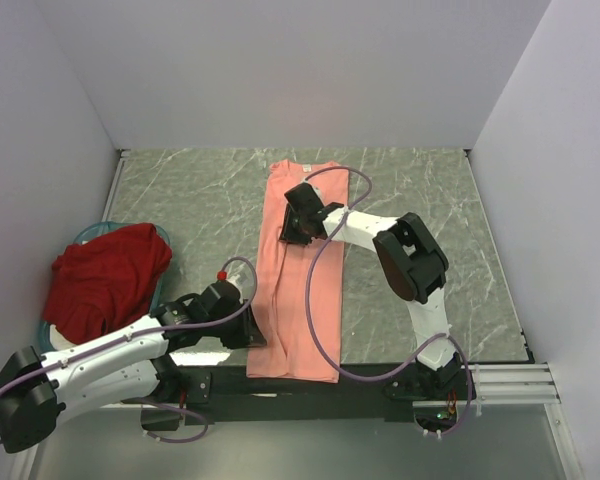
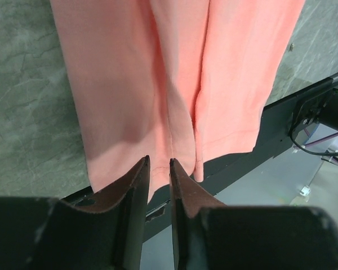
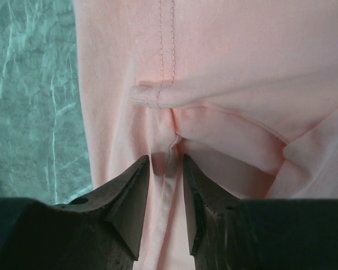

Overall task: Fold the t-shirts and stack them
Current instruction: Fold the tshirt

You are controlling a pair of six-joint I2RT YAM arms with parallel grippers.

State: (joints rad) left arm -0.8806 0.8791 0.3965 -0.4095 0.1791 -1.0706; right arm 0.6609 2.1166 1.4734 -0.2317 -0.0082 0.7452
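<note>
salmon-pink t-shirt (image 1: 285, 285): lies flat on the tabletop (image 1: 430, 200) as a long narrow strip with its sides folded in, running from the far middle to the near edge, where the hem hangs just over the rim
dark red t-shirt (image 1: 105, 280): crumpled in a heap in the teal basket (image 1: 92, 231) at the left, piled above the rim and well apart from the pink one
left arm (image 1: 110, 362): stretches from the near-left corner to the strip's near left corner
left jaws: tips at the hem of the salmon-pink t-shirt, with a narrow gap between them and pink cloth showing in it; I cannot tell whether they pinch it
right arm (image 1: 410, 260): bends back across the tabletop to the left side of the strip's far half
right jaws: a little apart, tips down on the cloth near a stitched seam, with a small pucker gathered between them; I cannot tell whether they hold it firmly
purple cable (image 1: 315, 300): droops in a loop across the strip
</note>
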